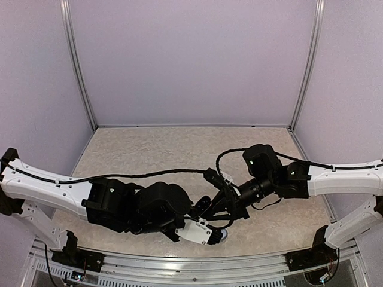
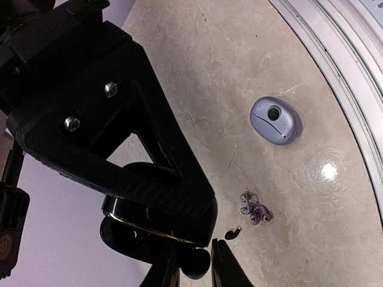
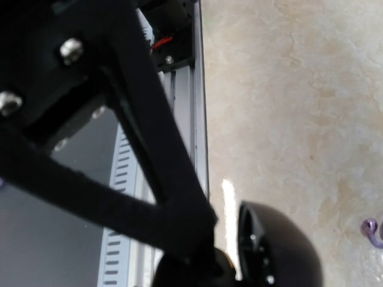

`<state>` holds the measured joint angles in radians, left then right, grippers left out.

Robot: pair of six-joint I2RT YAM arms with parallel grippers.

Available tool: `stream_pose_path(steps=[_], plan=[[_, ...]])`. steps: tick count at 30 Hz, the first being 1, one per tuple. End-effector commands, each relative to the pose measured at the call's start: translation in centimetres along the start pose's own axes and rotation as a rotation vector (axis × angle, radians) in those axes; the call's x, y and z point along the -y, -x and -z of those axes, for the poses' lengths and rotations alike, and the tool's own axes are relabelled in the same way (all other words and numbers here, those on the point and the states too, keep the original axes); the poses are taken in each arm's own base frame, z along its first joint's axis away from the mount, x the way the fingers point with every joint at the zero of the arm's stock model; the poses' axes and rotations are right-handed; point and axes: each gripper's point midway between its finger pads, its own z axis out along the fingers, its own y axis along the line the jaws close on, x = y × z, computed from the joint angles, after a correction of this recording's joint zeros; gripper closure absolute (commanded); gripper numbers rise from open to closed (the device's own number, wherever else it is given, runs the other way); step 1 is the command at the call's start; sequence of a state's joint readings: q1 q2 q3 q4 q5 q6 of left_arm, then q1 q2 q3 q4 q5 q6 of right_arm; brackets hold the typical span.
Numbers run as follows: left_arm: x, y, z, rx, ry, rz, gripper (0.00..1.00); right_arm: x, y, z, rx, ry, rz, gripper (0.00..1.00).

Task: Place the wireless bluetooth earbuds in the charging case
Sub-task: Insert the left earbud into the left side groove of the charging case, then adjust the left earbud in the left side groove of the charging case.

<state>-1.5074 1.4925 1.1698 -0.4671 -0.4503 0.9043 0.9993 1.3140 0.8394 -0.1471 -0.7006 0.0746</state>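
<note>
The charging case [image 2: 149, 224] is glossy black with a gold rim and hangs open above the table. My right gripper [image 3: 227, 263] is shut on it, and its broad black finger [image 2: 119, 125] covers most of the case. The case's dark lid [image 3: 278, 251] shows in the right wrist view. My left gripper [image 2: 196, 258] is at the case's edge. A glossy black earbud [image 2: 194, 267] sits between its fingertips, against one, with a sliver of light on the other side. A silvery-grey case [image 2: 275, 119] lies on the table. From above, both grippers [image 1: 209, 210] meet low at the front.
A cluster of small purple rubber pieces [image 2: 254, 209] and a tiny black hooked piece [image 2: 233, 232] lie on the beige table beside the left fingertips. One purple piece [image 3: 371, 230] shows in the right wrist view. The metal rail [image 2: 359, 72] runs along the near edge.
</note>
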Motion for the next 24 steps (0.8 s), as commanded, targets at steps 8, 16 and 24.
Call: stream_pose_path(steps=[8,16,24], plan=[[-2.4,1.8,1.0,0.050,0.086,0.015,0.69,-0.9,3.7,1.3,0.169,0.006,0.162,1.00],[-4.5,3.3,3.1,0.137,0.151,0.037,0.55,0.2,2.8,1.1,0.177,-0.030,0.146,1.00],[-5.2,4.7,5.0,0.240,0.167,0.059,0.53,1.0,2.9,1.5,0.197,-0.052,0.140,1.00]])
